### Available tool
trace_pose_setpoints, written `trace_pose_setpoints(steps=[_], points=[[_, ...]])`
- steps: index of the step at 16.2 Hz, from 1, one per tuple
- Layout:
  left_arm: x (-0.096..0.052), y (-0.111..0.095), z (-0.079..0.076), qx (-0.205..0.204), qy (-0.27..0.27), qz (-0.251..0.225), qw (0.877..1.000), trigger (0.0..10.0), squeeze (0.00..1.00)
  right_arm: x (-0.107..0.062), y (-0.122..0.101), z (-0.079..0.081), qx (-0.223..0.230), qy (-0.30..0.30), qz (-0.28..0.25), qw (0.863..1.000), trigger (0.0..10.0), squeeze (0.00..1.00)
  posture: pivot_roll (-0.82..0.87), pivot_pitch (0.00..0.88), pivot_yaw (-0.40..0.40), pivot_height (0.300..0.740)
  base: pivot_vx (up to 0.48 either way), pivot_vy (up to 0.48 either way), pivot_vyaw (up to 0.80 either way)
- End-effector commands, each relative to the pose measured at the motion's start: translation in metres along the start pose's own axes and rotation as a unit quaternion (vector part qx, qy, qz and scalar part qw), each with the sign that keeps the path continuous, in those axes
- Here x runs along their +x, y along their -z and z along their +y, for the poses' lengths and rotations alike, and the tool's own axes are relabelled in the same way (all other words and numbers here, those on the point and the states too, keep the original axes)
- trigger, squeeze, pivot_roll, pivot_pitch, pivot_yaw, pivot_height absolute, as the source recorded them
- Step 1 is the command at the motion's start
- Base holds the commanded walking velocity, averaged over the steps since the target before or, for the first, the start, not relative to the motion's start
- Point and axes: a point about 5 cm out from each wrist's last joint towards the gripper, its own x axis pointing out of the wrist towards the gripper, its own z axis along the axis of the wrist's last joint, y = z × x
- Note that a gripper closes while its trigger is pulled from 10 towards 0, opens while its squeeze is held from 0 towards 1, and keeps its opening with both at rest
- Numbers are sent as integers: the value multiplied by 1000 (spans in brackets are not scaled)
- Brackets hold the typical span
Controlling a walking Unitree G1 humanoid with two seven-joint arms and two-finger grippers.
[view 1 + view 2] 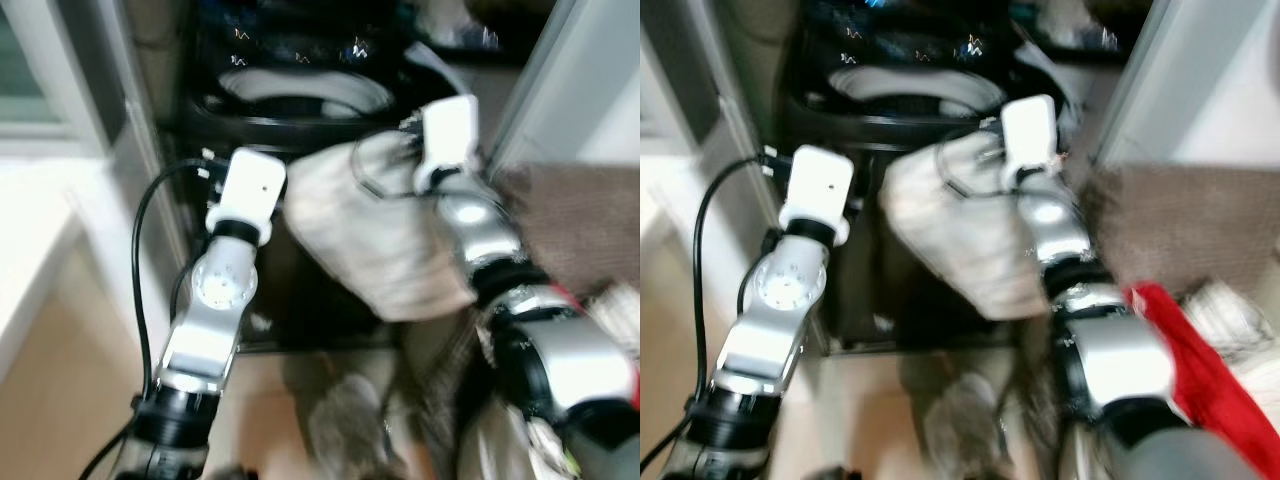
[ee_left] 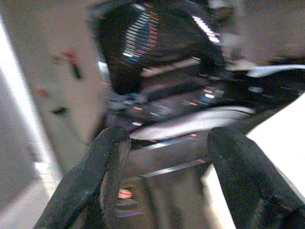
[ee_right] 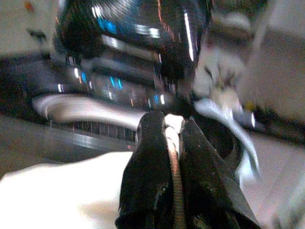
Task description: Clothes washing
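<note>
a black washing machine [image 1: 290,100] is standing at the far side of the scene with its top open and the pale rim of its drum showing. a white wall [image 1: 60,60] is rising on the left, and a brown mat [image 1: 580,220] is lying on the right. a red cloth [image 1: 1200,380] is sitting at the near right, beside the right arm. a big cream cloth [image 1: 380,230] is hanging in front of the machine, between the two arms and just below the drum opening. the right gripper [image 3: 174,133] is pinching a fold of this cloth, its fingers pressed nearly together around it. the left gripper [image 2: 167,157] is hovering to the left of the cloth with its fingers spread wide and holding nothing, pointing toward the machine. a black cable [image 1: 145,260] is running along the left arm.
</note>
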Motion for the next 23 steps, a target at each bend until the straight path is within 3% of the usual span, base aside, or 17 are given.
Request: trace_pose_setpoints(steps=[1,2,4,7,9,11,14,16,20,23], points=[[2,-5,-5,-1,10,-8,1000,10000,0,16,-60,-8,-11,10,-116,993,10000,0,109,0,-84,740,480,0,0],[3,-5,-5,-2,10,-9,1000,10000,0,20,-72,-10,-10,9,-133,991,10000,0,109,0,-84,740,480,0,0],[4,-5,-5,-5,10,-10,1000,10000,0,28,-118,-14,-28,4,-197,980,10000,0,102,0,-68,740,480,0,0],[4,-12,-8,2,27,-31,999,10000,0,37,-173,-27,-49,20,-236,970,10000,0,102,0,-68,740,480,0,0],[5,-20,-8,19,33,-54,998,10000,0,41,-194,-29,-64,28,-241,968,10000,0,116,0,-74,740,480,0,0],[5,-21,-7,23,30,-57,998,10000,0,42,-202,-27,-101,39,-238,965,10000,0,125,0,-81,740,480,0,0],[5,-21,-3,25,12,-55,998,10000,0,49,-167,-19,-98,35,-150,983,10000,0,141,0,-86,740,280,0,0],[4,-21,-2,26,10,-56,998,10000,0,47,-112,-4,-96,9,-48,994,10000,0,149,0,-88,740,0,0,0],[0,-20,-5,20,25,-50,998,10000,0,33,-46,3,-93,5,57,994,10000,0,172,8,-91,740,0,0,0],[-2,-19,-7,11,41,-44,998,10000,0,27,-26,4,-23,13,107,994,10000,0,176,16,-87,740,0,0,0]])
